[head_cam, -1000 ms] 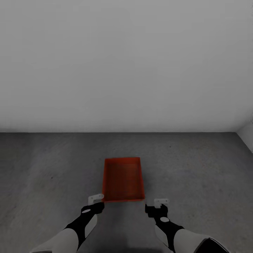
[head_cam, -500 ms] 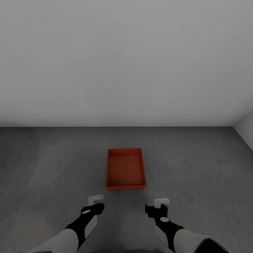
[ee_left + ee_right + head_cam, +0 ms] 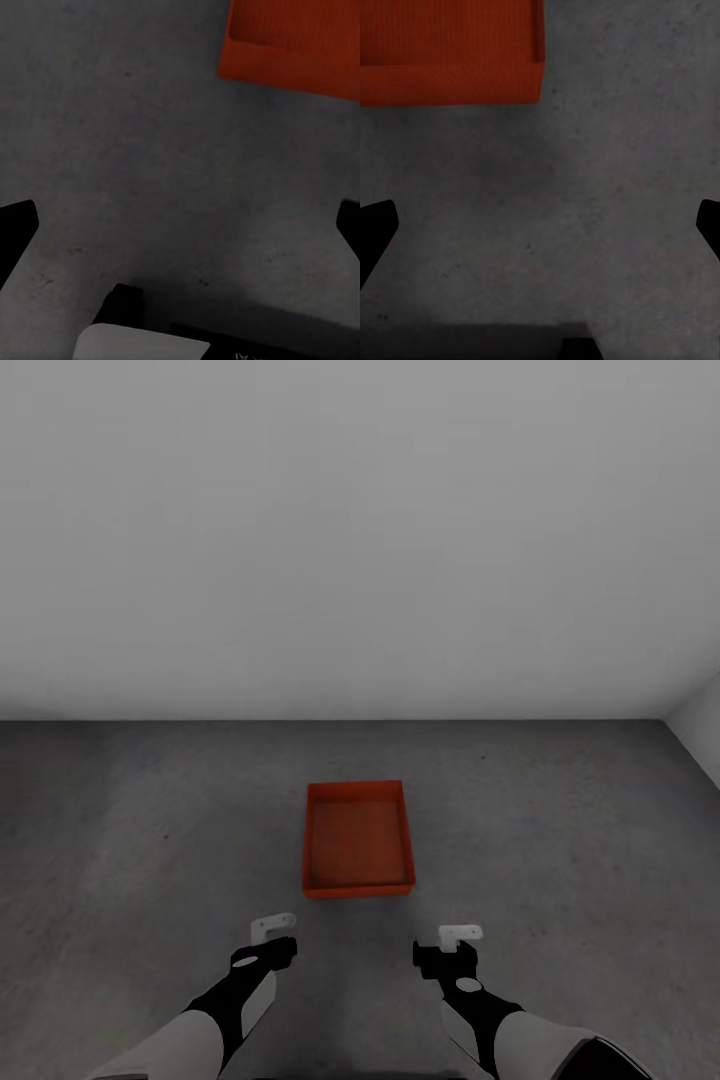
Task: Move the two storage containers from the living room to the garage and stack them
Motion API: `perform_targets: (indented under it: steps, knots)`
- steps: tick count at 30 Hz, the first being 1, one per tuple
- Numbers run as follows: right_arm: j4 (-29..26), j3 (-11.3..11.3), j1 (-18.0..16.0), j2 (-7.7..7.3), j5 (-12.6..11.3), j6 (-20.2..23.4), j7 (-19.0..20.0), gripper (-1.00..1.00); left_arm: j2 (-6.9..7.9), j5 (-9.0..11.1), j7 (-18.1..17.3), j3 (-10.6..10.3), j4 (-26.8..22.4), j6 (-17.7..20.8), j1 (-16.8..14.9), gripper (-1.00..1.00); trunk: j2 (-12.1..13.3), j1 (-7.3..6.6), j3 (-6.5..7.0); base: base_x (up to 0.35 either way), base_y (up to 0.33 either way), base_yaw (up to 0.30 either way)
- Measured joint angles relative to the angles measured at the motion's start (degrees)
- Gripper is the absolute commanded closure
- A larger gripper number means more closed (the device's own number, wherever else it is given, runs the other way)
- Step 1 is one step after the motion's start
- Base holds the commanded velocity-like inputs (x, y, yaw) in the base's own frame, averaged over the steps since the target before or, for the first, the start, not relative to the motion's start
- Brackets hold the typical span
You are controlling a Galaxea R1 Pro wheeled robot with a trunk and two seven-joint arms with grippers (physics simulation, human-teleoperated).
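One orange-red storage container (image 3: 357, 840) rests upright and open-topped on the dark grey concrete floor (image 3: 560, 840) of the garage, a short way ahead of me. Its near corner appears in the left wrist view (image 3: 300, 45), and its near wall appears in the right wrist view (image 3: 450, 52). My left gripper (image 3: 272, 930) hangs open short of the bin's near left corner, nothing between its fingers. Open as well, my right gripper (image 3: 458, 938) is held off the near right corner. The second container is out of view.
A plain white wall (image 3: 360, 540) closes the far side, and another wall (image 3: 700, 730) meets it at the right corner. Bare concrete spreads to both sides of the bin.
The view pulled back from the container between one second and half a second ago, so the bin now lies farther from both grippers. Nothing shifted since then.
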Motion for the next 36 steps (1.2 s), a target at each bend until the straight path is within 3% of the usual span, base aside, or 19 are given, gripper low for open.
perform_targets:
  steps: [10,18,36]
  knots:
    - [0.0,0.0,0.0,0.00,0.0,0.0,0.0,-1.00,0.02,-0.1,-0.1,0.2,-0.4,0.1,0.0,-1.00,0.0,0.00,0.00,0.000,0.000,0.000]
    - [0.0,-0.1,0.0,0.00,0.0,0.0,0.0,-1.00,-0.01,-0.1,-0.1,0.2,-0.4,0.0,0.0,-1.00,3.2,-1.75,1.43,0.000,0.000,0.000]
    - [0.0,-0.1,0.0,0.00,0.0,0.0,0.0,-1.00,0.06,-0.2,-0.1,0.1,0.0,-0.1,0.0,-1.00,3.2,-1.76,1.44,0.000,0.000,0.000]
